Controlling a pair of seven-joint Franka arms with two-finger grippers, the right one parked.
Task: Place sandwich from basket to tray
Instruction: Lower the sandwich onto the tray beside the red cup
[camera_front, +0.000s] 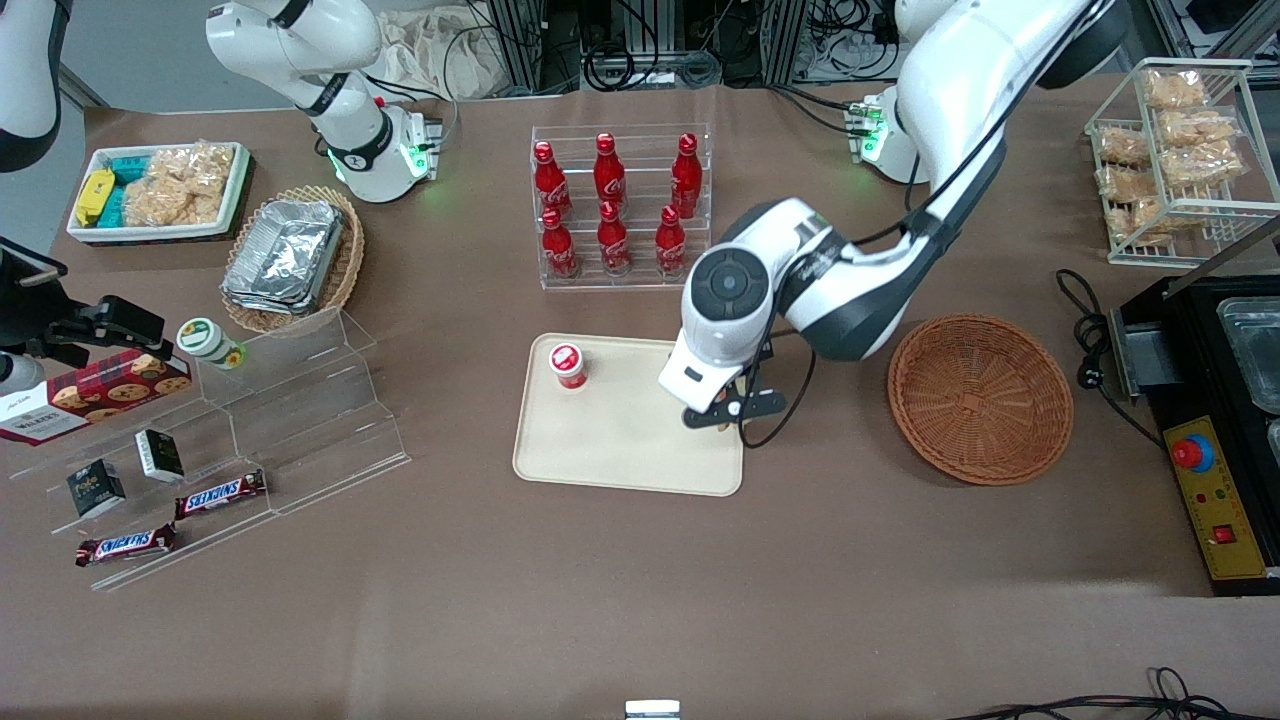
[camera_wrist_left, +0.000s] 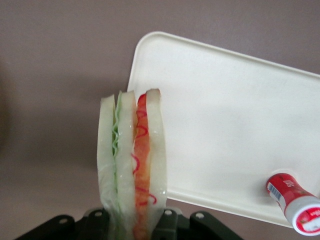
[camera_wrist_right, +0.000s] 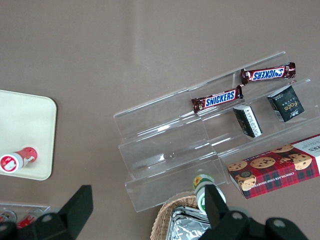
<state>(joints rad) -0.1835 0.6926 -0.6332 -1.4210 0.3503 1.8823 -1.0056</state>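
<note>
Sandwich (camera_wrist_left: 132, 165) clamped upright in hand (camera_front: 727, 413), held over tray (camera_front: 620, 450) edge nearest basket (camera_front: 980, 398). Risk: release here, wedge tipped onto worktop (camera_front: 640, 600). Small red-capped bottle (camera_front: 568, 365) farther in; collision possible if overshot.

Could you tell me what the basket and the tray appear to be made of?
The basket looks like reddish-brown woven wicker; its weave shows. The tray seems smooth matte cream plastic with a moulded rim. The gripper, above the tray, holds the sandwich.
</note>
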